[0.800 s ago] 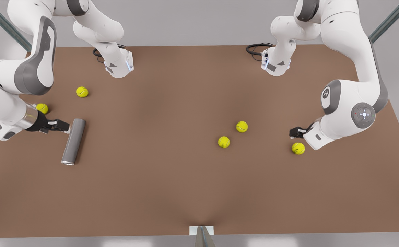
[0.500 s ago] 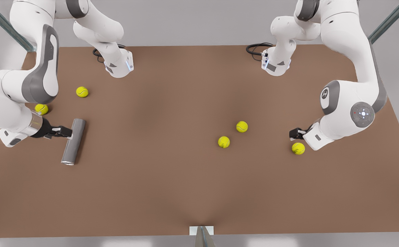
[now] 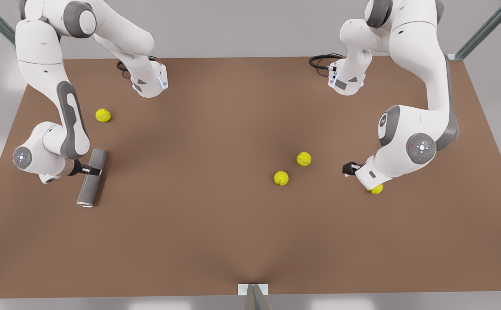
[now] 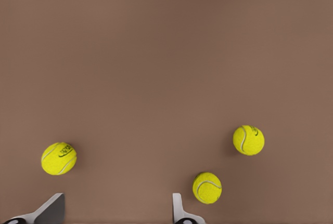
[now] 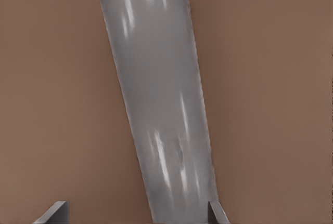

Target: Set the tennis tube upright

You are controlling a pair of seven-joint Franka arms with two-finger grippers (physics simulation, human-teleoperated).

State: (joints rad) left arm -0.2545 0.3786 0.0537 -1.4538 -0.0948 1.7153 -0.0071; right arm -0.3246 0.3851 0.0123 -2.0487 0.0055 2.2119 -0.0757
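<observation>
Tennis tube [image 3: 91, 178]: I see a smooth shiny grey cylinder lying flat on the brown tabletop [image 3: 216, 241] at the front view's left, its silvery rim nearest the camera. My right end effector [image 3: 90, 171] is over it off-centre, fingers apart, one tip over the barrel's edge, the other well out to the side. My left end effector [image 3: 347, 168] hovers at the front view's right, fingers spread, near three fuzzy yellow-green balls [image 4: 248, 140]; their dark logos are unreadable
</observation>
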